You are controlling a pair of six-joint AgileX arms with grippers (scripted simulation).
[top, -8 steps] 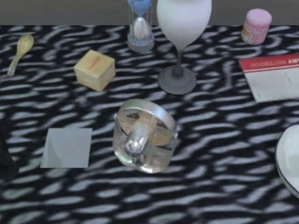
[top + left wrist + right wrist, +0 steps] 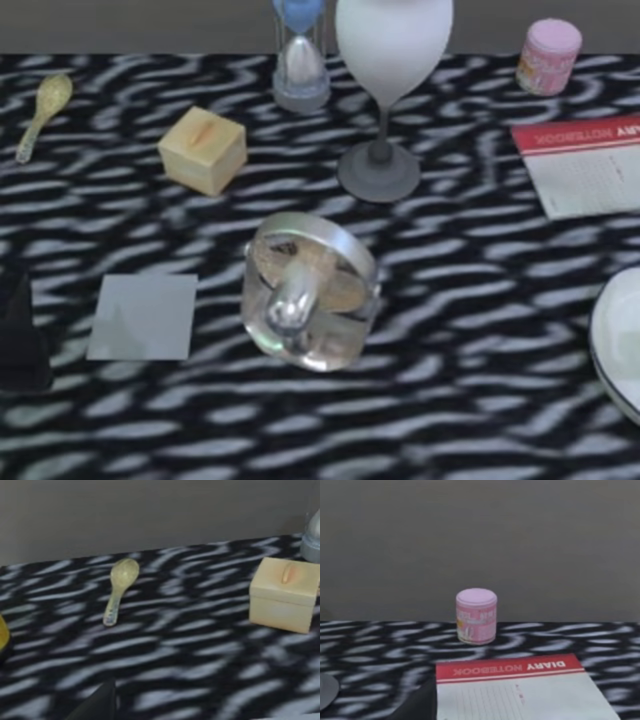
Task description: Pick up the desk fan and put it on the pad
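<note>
The desk fan (image 2: 310, 290), a squat clear and chrome drum with a tan disc and a shiny hub, lies at the middle of the striped table. The pad (image 2: 143, 316), a thin grey-blue square, lies flat just left of it with a narrow gap between them. My left gripper (image 2: 20, 335) shows as a dark shape at the table's left edge, left of the pad and touching nothing. My right gripper is outside the top view. Only a dark part of it (image 2: 420, 705) shows in the right wrist view, over the notebook's corner.
Behind the fan stand a tall white goblet (image 2: 385, 60) on a grey base, an hourglass (image 2: 300, 60) and a tan box (image 2: 203, 150). A spoon (image 2: 42, 112) lies far left. At the right are a pink can (image 2: 548, 55), a red-headed notebook (image 2: 585, 165) and a white dish rim (image 2: 610, 340).
My left gripper has come farther into the top view from the left edge, toward the pad. The fan, the pad and everything else lie as before.
</note>
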